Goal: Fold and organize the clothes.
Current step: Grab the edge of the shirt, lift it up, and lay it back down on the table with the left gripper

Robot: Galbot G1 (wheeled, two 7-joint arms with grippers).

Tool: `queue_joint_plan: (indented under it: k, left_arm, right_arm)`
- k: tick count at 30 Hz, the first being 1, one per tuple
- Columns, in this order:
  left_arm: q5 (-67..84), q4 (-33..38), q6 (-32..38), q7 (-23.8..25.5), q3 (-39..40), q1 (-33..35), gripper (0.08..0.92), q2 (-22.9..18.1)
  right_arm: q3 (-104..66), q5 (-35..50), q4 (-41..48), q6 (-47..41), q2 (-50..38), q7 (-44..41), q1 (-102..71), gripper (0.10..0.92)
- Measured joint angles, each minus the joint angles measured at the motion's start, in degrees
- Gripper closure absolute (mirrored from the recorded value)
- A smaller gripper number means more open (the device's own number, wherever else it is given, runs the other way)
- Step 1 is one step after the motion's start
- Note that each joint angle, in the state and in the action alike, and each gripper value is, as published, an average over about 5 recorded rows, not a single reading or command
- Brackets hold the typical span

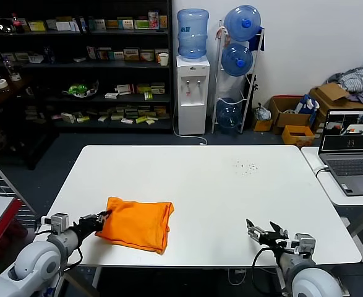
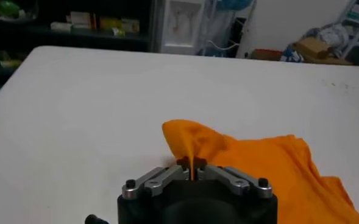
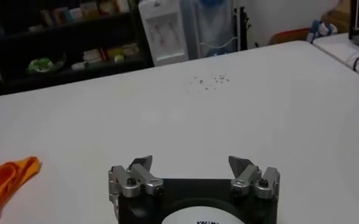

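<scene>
The left gripper [image 1: 102, 218] reaches in low from the near left corner of the white counter [image 1: 230, 185], slanting down toward the surface. Its fingers [image 2: 167, 176] are pinched together on the orange T-shirt [image 1: 138, 223], holding the garment's near left edge. The head view shows the shirt as a folded, roughly rectangular bundle stretching away to the right of those fingers. The left wrist view shows the grip up close: a ridge of fabric rises into a peak just ahead of the fingertips, with the rest spreading rumpled beyond.

The right gripper [image 1: 263, 233] sits low over the near right part of the counter, well apart from the shirt. Its fingers [image 3: 141, 164] are spread wide with bare counter between them. The right wrist view catches just an orange corner of the shirt far off to one side.
</scene>
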State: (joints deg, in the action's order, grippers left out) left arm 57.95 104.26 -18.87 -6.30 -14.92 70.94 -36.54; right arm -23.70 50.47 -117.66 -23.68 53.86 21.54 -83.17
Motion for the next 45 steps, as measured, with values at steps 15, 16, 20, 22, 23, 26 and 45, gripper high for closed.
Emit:
queue_joint_plan:
  k: [15,16,20,22,23,26,45]
  left_arm:
    - [-9.99,0.29,0.73,-4.81,-12.92,7.82,0.876,4.44]
    - [-10.46,-0.62,0.99,-4.74,-13.33,7.91,0.876,5.1]
    - [-11.98,-4.36,1.8,-4.35,-14.43,8.22,0.876,7.63]
    - [-12.54,-6.08,2.08,-4.17,-14.74,8.42,0.876,8.77]
    - [-12.79,-6.89,2.22,-4.07,-14.83,8.5,0.876,9.31]
    - [-13.52,-8.95,2.68,-3.85,-14.94,8.58,0.876,10.62]
    - [2.47,2.39,-1.66,-14.72,2.93,-3.58,0.876,-3.79]
  right_arm:
    - [-3.18,-7.36,-6.12,3.53,-0.21,-3.46,-2.82,0.203]
    - [-3.38,-7.88,-6.4,3.76,-0.13,-3.61,-3.13,0.203]
    - [-3.88,-9.67,-7.03,4.41,0.23,-4.03,-4.03,0.203]
    - [-3.98,-10.43,-7.19,4.62,0.43,-4.17,-4.23,0.203]
    - [-4.0,-10.76,-7.26,4.71,0.53,-4.22,-4.31,0.203]
    - [-4.04,-11.65,-7.38,4.89,0.81,-4.33,-4.58,0.203]
    - [-6.81,-14.67,-8.04,4.55,4.67,-3.64,-8.52,0.203]
